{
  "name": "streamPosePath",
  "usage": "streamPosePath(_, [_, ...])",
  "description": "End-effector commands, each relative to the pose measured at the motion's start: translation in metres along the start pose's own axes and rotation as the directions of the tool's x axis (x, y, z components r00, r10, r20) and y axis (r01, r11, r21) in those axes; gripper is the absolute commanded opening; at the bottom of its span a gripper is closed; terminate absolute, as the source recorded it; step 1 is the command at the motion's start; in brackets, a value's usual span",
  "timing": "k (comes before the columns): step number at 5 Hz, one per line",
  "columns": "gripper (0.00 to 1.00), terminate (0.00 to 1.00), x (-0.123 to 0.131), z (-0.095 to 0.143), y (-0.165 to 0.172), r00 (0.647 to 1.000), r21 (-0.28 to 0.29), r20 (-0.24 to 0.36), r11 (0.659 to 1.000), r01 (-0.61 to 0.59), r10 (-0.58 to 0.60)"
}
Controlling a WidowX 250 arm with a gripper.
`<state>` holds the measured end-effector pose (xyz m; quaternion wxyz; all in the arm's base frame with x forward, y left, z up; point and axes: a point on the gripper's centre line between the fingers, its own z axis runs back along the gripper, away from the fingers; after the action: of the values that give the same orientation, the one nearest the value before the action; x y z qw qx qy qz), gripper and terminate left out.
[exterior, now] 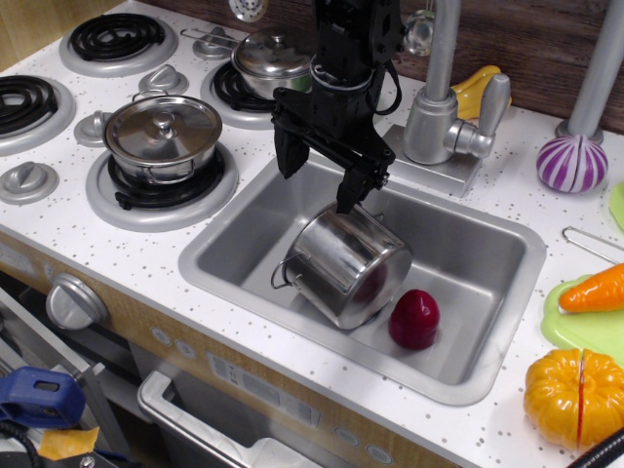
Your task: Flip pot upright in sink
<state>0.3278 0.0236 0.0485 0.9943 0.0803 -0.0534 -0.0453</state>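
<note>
The shiny steel pot (346,266) lies tilted in the sink (487,292), bottom facing up and to the right, its rim leaning down to the left. A wire loop handle shows at its lower left. My gripper (317,180) hangs just above the pot's upper left edge at the back of the basin. Its black fingers (289,156) are spread apart and hold nothing.
A dark red toy vegetable (414,319) lies in the sink right of the pot. The faucet (444,107) stands behind the basin. Two lidded pots (164,136) (271,60) sit on the stove at left. Toy onion (572,163), carrot (595,291) and pumpkin (575,395) are at right.
</note>
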Motion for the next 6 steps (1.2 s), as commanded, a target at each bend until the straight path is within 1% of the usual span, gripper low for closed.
streamPosePath(1, [1.00, 0.00, 0.000, 0.000, 0.000, 1.000, 0.000, 0.000, 1.000, 0.000, 0.000])
streamPosePath(3, [1.00, 0.00, 0.014, 0.009, 0.005, 1.000, -0.117, 0.002, 0.993, 0.006, -0.006])
streamPosePath(4, [1.00, 0.00, 0.022, 0.010, 0.008, 1.000, -0.202, 0.005, 0.979, 0.004, -0.003])
streamPosePath(5, [1.00, 0.00, 0.021, 0.003, 0.010, 0.999, -0.349, 0.005, 0.936, -0.046, 0.051])
streamPosePath(6, [1.00, 0.00, 0.018, -0.006, 0.011, 0.996, -0.426, 0.004, 0.901, -0.079, 0.090])
